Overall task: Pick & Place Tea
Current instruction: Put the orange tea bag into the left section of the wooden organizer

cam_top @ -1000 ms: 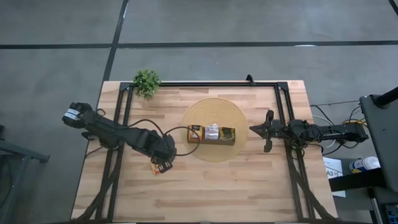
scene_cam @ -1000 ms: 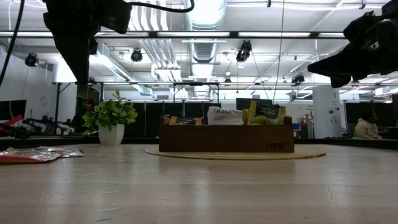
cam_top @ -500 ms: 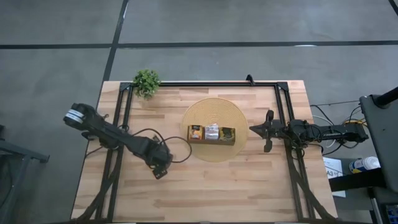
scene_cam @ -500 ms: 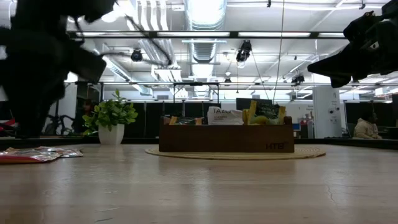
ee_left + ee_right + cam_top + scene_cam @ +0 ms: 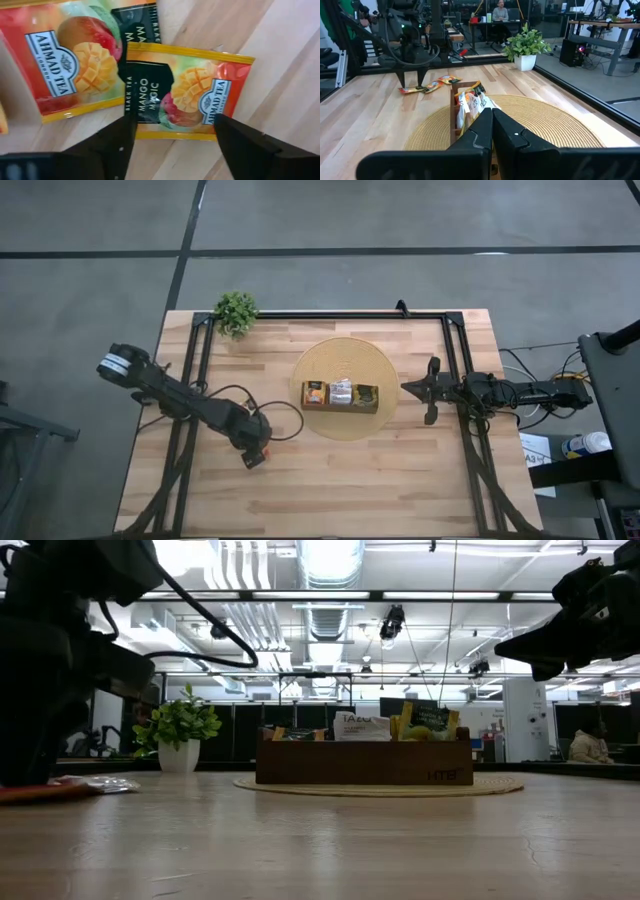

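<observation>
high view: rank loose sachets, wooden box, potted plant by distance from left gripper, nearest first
1. Loose sachets, on the table right under the open left gripper.
2. Wooden box, on the round mat, toward table centre.
3. Potted plant, at the table's far edge.

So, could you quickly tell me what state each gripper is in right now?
Left gripper: open, fingers either side of a yellow-red-black tea sachet on the table, holding nothing.
Right gripper: shut, empty, waiting beside the round mat.
</observation>
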